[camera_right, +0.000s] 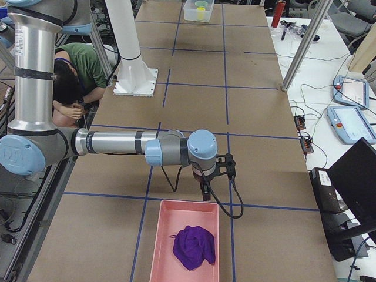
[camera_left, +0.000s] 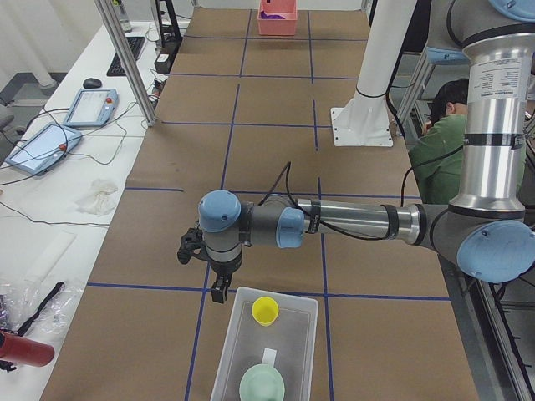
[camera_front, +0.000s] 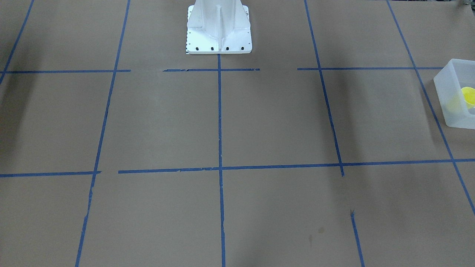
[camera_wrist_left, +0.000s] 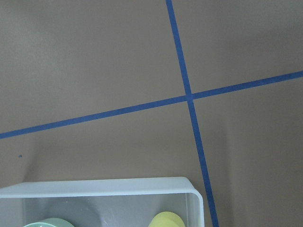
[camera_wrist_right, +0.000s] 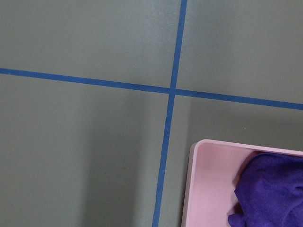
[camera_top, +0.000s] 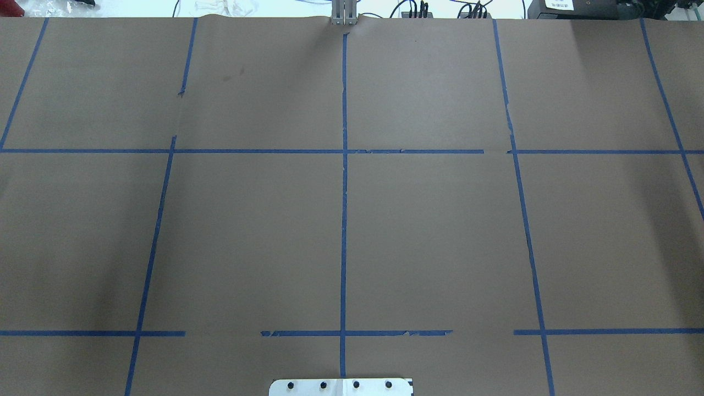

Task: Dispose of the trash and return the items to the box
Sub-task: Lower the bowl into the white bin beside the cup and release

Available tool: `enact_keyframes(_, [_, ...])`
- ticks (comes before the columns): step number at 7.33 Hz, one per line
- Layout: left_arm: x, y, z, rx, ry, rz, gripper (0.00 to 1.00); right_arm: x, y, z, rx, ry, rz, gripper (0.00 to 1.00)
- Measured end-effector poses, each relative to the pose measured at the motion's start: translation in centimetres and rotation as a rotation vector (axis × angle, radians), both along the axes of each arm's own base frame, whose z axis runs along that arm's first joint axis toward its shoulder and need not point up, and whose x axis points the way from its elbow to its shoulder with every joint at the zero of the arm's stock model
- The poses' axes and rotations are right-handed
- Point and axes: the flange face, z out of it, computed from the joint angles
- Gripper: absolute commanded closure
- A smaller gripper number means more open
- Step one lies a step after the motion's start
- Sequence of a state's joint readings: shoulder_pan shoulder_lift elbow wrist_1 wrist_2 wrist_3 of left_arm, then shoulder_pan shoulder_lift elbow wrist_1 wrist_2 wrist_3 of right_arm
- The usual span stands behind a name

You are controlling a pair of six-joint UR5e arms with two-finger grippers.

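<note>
Over to the left gripper [camera_left: 219, 291]: hangs just outside the far short wall of the box [camera_left: 292, 338], fingers pointing down (open or closed, cannot tell). Inside, nearest that gripper, the yellow cup [camera_left: 265, 310]; at the other end, the green bowl [camera_left: 262, 386]. Right gripper [camera_right: 205, 192]: hovers beside the pink tray [camera_right: 188, 217]; likewise cannot tell.

Beside your left gripper [camera_left: 219, 293] the box [camera_left: 276, 290] lies just under its reach, the cup [camera_left: 265, 311] in the end nearest the gripper, the bowl [camera_left: 262, 387] at the end farthest from it. Just beside your right gripper [camera_right: 205, 195] lies the tray [camera_right: 188, 203], a cloth [camera_right: 194, 247] inside.
</note>
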State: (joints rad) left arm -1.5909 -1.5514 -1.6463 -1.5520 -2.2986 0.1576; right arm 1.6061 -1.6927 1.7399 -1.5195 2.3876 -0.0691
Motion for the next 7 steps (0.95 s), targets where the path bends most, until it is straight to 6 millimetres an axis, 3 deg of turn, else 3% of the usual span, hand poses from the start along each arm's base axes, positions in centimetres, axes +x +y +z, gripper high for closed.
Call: enact_keyframes(7, [0.3, 0.42, 0.43, -0.01, 0.04, 0.005, 0.0, -0.16, 0.34, 1.06, -0.023, -0.018, -0.003, 0.0])
